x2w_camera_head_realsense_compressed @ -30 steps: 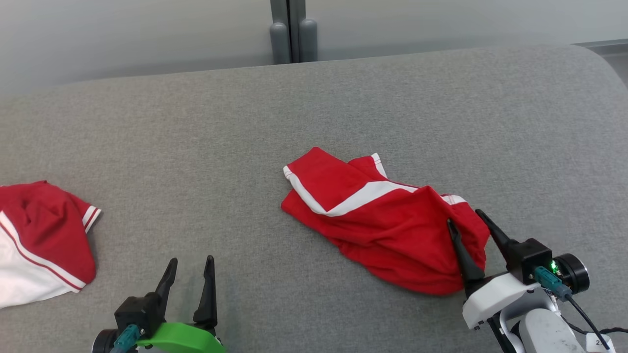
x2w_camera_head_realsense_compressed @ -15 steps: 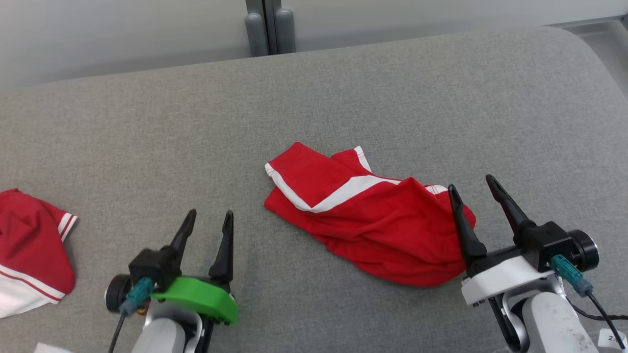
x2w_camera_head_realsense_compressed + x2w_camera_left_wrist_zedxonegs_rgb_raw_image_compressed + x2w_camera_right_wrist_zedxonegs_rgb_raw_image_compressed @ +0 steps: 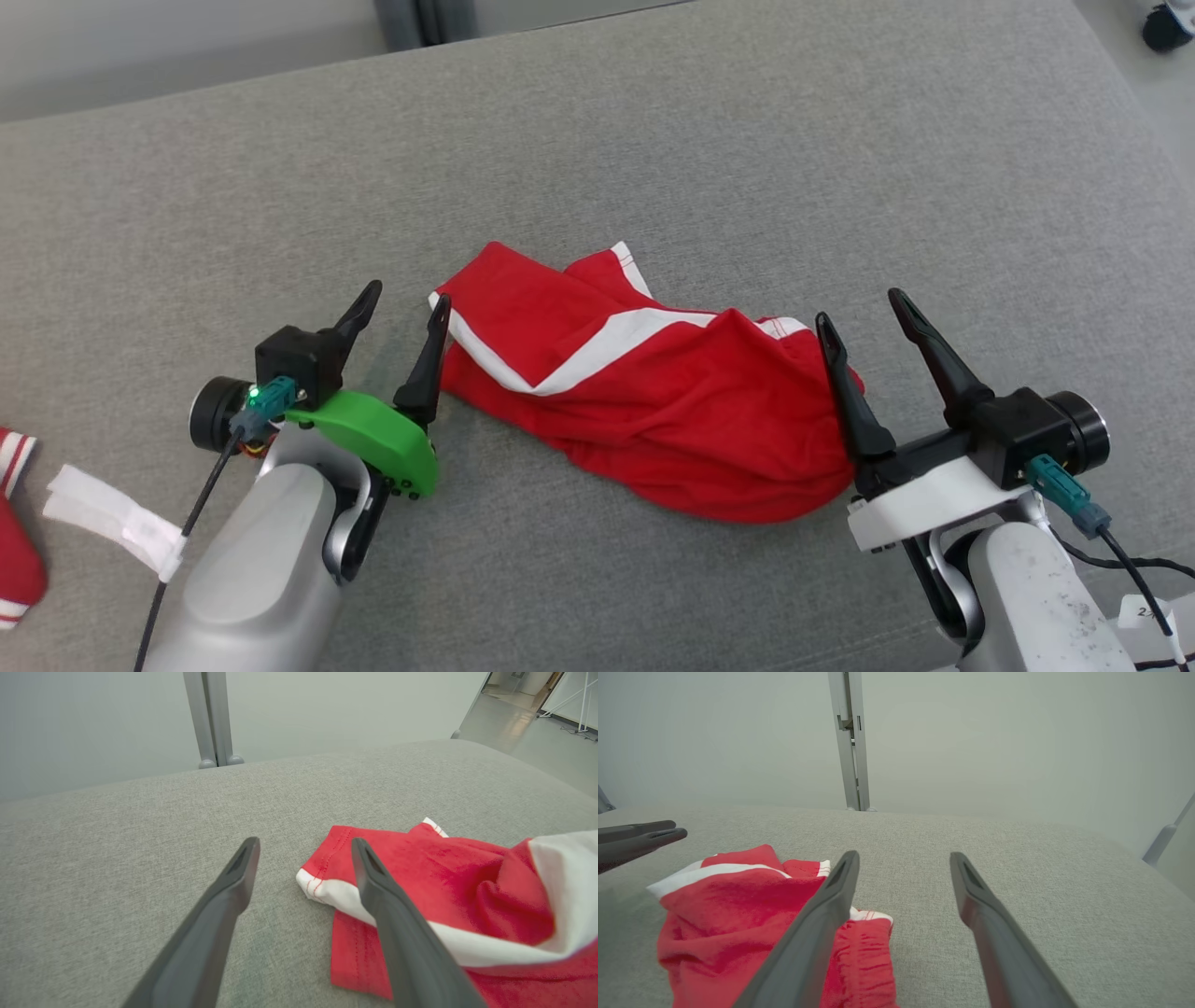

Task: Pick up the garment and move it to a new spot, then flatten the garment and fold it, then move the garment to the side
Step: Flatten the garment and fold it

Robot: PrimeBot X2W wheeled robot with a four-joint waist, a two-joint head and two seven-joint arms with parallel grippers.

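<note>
Red garment (image 3: 644, 401) between both arms' (image 3: 261, 560) fingers (image 3: 425, 359)

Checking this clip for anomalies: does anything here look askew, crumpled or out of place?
The red garment lies bunched on the grey surface, a white-striped leg folded across the rest, so it is not flat yet.

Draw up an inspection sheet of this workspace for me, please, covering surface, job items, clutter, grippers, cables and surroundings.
Surface: grey woven fabric pad.
Job's things: red shorts with white stripes, crumpled, mid-surface.
Clutter: second red-and-white garment at the head view's left edge.
Grippers: left gripper open beside the shorts' left corner; right gripper open at their right end; neither holds cloth.
Cables: black cable from each wrist's teal plug; white tag on the left one.
Surroundings: grey post and pale wall behind; dark wheel far right.
</note>
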